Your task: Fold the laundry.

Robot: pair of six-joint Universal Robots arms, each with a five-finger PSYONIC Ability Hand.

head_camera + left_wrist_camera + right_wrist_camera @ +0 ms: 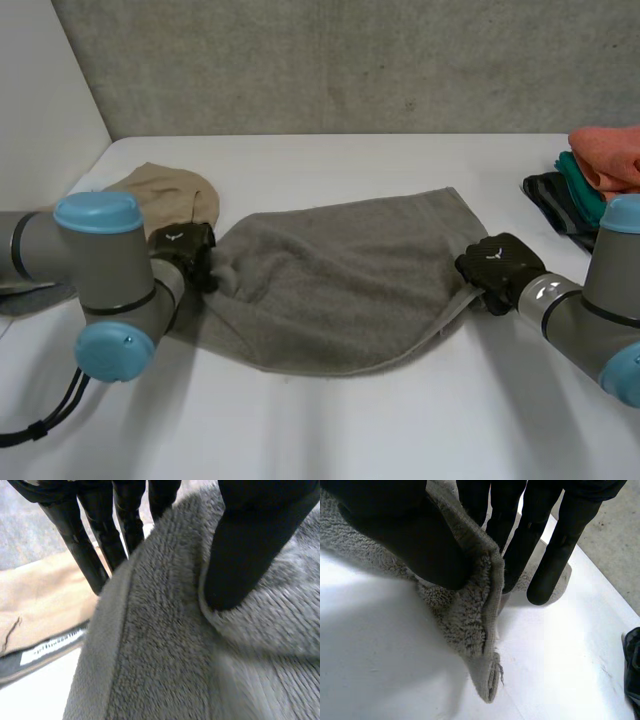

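A grey towel (340, 280) lies spread across the middle of the table. My left hand (185, 250) is at its left edge. In the left wrist view its thumb (250, 545) rests on the towel's pile (165, 645), and its straight fingers (95, 555) stand apart behind the hemmed edge, so the hand is open. My right hand (505, 268) is at the towel's right corner. There its thumb (420, 540) pinches the corner (470, 610) against the fingers (555, 545), and the corner is lifted off the table.
A beige cloth (165, 195) lies behind the left hand, with a labelled hem (50, 647) near the towel's edge. At the far right is a pile of orange, teal and dark clothes (590, 170). A dark cloth (632, 665) lies beside the right hand. Bare table (400, 430) runs along the front.
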